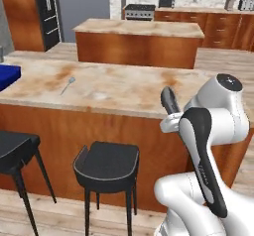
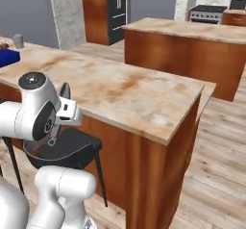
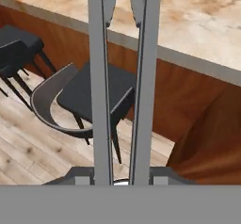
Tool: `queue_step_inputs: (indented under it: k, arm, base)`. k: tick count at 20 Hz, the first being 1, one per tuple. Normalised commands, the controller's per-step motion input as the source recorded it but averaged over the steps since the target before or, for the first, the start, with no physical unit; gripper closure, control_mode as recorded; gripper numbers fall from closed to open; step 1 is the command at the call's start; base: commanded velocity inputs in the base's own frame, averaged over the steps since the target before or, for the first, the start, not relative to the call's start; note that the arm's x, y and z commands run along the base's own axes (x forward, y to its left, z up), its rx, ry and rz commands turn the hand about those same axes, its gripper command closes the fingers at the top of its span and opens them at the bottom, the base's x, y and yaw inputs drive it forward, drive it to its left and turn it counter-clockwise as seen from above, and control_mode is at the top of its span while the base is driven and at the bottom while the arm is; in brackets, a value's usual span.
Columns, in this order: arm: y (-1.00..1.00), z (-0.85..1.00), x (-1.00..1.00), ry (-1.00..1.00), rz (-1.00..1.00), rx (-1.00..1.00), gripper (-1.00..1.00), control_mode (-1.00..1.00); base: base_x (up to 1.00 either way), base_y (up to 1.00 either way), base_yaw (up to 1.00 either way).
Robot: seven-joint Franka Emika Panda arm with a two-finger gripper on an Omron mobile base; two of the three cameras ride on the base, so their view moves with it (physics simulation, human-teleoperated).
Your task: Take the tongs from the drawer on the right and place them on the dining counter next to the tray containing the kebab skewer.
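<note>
The tongs [image 3: 100, 77] are two long dark grey arms rising between my fingertips in the hand view, and my gripper [image 3: 121, 177] is shut on them. From the left base view the tongs [image 1: 169, 100] stick up from the gripper [image 1: 171, 117], held in front of the dining counter [image 1: 109, 88] near its right end. From the right base view the tongs [image 2: 64, 92] rise above the gripper [image 2: 67, 111]. The blue tray [image 1: 7, 75] sits at the counter's far left end, cut off by the frame; its corner [image 2: 7, 57] also appears from the right. A bit of the kebab skewer shows on the tray at the left edge, and the drawer is out of view.
A small silver spoon [image 1: 68, 85] lies on the counter left of centre. Two black stools [image 1: 106, 165] [image 1: 15, 150] stand in front of the counter below the arm. A second island [image 1: 139, 41] stands behind, and a grey cup [image 2: 18, 41] sits near the tray.
</note>
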Motion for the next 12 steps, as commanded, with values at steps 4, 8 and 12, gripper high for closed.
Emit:
queue_step_inputs:
  k: [4,8,12]
  arm:
    - [0.00,0.00,0.00,0.00,0.00,0.00,1.00,1.00]
    - [0.00,0.00,0.00,0.00,0.00,0.00,1.00,1.00]
    - [0.00,0.00,0.00,0.00,0.00,0.00,1.00,1.00]
  base:
    - [0.05,1.00,-0.49]
    - [-0.30,0.69,-0.58]
    - [-0.19,0.83,-0.58]
